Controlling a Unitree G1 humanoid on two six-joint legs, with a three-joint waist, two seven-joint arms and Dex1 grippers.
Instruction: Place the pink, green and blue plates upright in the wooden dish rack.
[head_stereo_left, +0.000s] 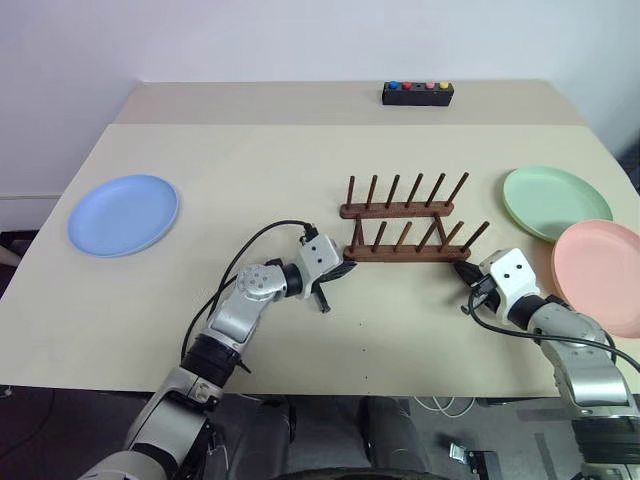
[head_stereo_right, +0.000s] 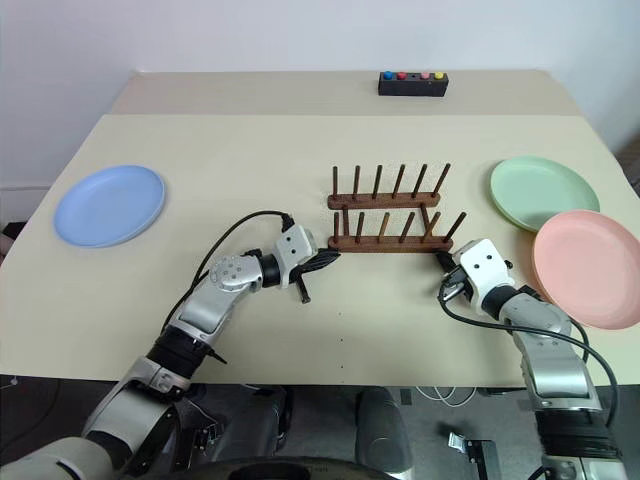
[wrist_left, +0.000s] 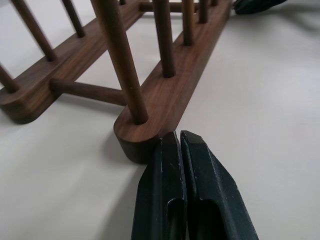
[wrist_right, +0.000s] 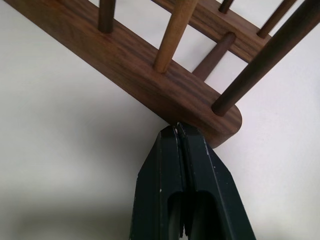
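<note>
Rack of dark wood, the wooden dish rack (head_stereo_left: 405, 232), stands near the middle of the table (head_stereo_left: 250, 180), its two peg-lined rails running crosswise, from the robot's left to its right, the pegs upright and empty. At the left end of the near rail the left hand (wrist_left: 179, 141) has its two black fingers pressed together, holding nothing, tips touching the rounded rail end; its arm reaches forward and angles toward the right. At the rail's right end the right hand (wrist_right: 176, 131) is likewise pinched closed and empty, tips against the wood, pointing forward. The green plate (head_stereo_left: 556, 202) and pink plate (head_stereo_left: 605, 275) lie flat to the right, the blue plate (head_stereo_left: 123, 214) flat at far left. A black button box (head_stereo_left: 417, 93) sits at the table's far edge.
</note>
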